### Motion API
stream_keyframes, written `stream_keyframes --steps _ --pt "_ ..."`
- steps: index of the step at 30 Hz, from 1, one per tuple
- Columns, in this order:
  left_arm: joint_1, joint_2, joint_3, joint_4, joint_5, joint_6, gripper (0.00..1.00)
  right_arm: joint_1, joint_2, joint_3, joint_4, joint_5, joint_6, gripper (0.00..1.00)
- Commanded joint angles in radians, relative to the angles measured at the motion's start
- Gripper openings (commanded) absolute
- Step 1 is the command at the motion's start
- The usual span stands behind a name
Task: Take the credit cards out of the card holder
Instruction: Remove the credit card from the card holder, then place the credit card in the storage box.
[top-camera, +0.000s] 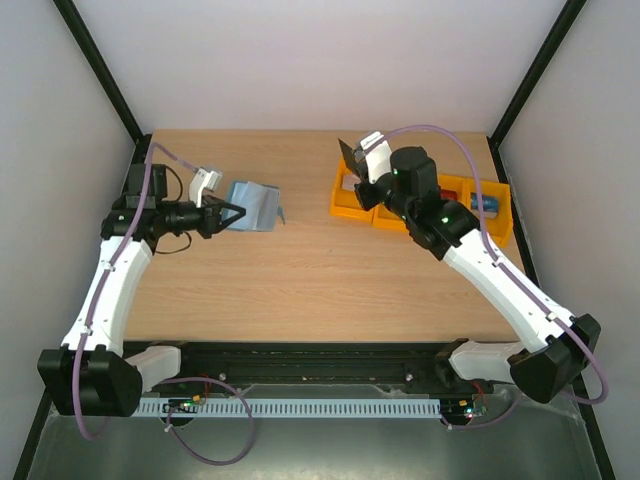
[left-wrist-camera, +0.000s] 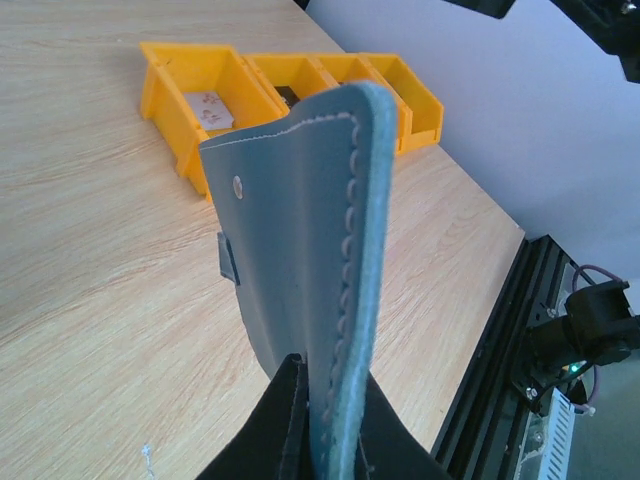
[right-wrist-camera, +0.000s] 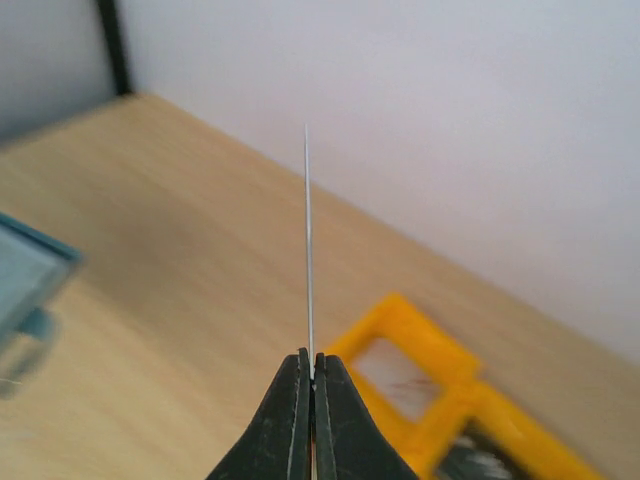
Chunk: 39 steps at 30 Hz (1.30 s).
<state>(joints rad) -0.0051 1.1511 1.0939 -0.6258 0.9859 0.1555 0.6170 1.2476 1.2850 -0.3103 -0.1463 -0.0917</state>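
My left gripper (top-camera: 228, 215) is shut on the edge of the teal-blue card holder (top-camera: 253, 206) and holds it at the table's left. In the left wrist view the card holder (left-wrist-camera: 290, 230) stands upright between my fingers (left-wrist-camera: 335, 410), snap stud showing. My right gripper (top-camera: 362, 168) is shut on a dark credit card (top-camera: 348, 155) above the left end of the orange bins. The right wrist view shows that card (right-wrist-camera: 308, 250) edge-on as a thin line rising from my shut fingertips (right-wrist-camera: 312, 372). A pale card (left-wrist-camera: 208, 108) lies in the leftmost bin.
A row of orange plastic bins (top-camera: 345, 207) stands at the table's right back, also in the left wrist view (left-wrist-camera: 165, 90) and the right wrist view (right-wrist-camera: 400, 330). Red (top-camera: 455, 190) and blue (top-camera: 485, 205) items lie in the right bins. White walls enclose the table.
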Motion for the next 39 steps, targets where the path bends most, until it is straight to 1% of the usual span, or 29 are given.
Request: stream_keyframes --steps 1,4,6,9,12,13,14,17,21,23,26,31,34,36,39 --pt "0.006 -0.021 -0.011 0.034 -0.004 -0.018 0.02 0.000 -0.004 -0.054 0.108 0.391 -0.394 0.02" --pt "0.007 -0.016 -0.012 0.028 -0.003 -0.009 0.02 0.002 -0.030 -0.160 0.378 0.574 -0.629 0.02" --pt "0.007 -0.011 -0.016 0.028 0.001 -0.006 0.02 0.004 -0.022 -0.215 0.552 0.674 -0.823 0.02" --pt "0.007 -0.002 -0.017 0.027 0.003 -0.003 0.02 0.009 0.001 -0.328 0.865 0.764 -1.141 0.02" --pt "0.007 0.005 -0.014 0.022 -0.001 0.004 0.02 0.026 0.028 -0.440 1.224 0.768 -1.458 0.02" --pt "0.006 0.008 -0.013 0.021 -0.002 0.007 0.02 0.035 0.048 -0.459 1.324 0.761 -1.568 0.02" --pt "0.007 0.010 -0.014 0.019 0.000 0.008 0.02 0.043 0.066 -0.473 1.408 0.748 -1.635 0.02" --pt "0.007 0.016 -0.015 0.019 0.000 0.009 0.02 0.070 0.100 -0.517 1.611 0.669 -1.802 0.02" --pt "0.008 0.018 -0.014 0.018 0.000 0.009 0.02 0.117 0.134 -0.574 1.765 0.541 -1.963 0.02" --pt "0.009 0.018 -0.014 0.018 0.000 0.009 0.02 0.139 0.142 -0.586 1.786 0.522 -1.987 0.02" --pt "0.011 0.018 -0.015 0.018 0.000 0.010 0.02 0.145 0.142 -0.597 1.775 0.524 -1.984 0.02" --pt "0.013 0.018 -0.016 0.017 -0.002 0.010 0.02 0.145 0.124 -0.617 1.668 0.551 -1.906 0.02" --pt "0.014 0.017 -0.018 0.016 -0.002 0.011 0.02 0.119 0.112 -0.604 1.492 0.587 -1.737 0.02" --pt "0.014 0.016 -0.018 0.015 -0.002 0.012 0.02 0.079 0.117 -0.570 1.327 0.619 -1.626 0.02" --pt "0.016 0.018 -0.018 0.015 -0.001 0.012 0.02 0.007 0.162 -0.466 1.033 0.704 -1.424 0.02"
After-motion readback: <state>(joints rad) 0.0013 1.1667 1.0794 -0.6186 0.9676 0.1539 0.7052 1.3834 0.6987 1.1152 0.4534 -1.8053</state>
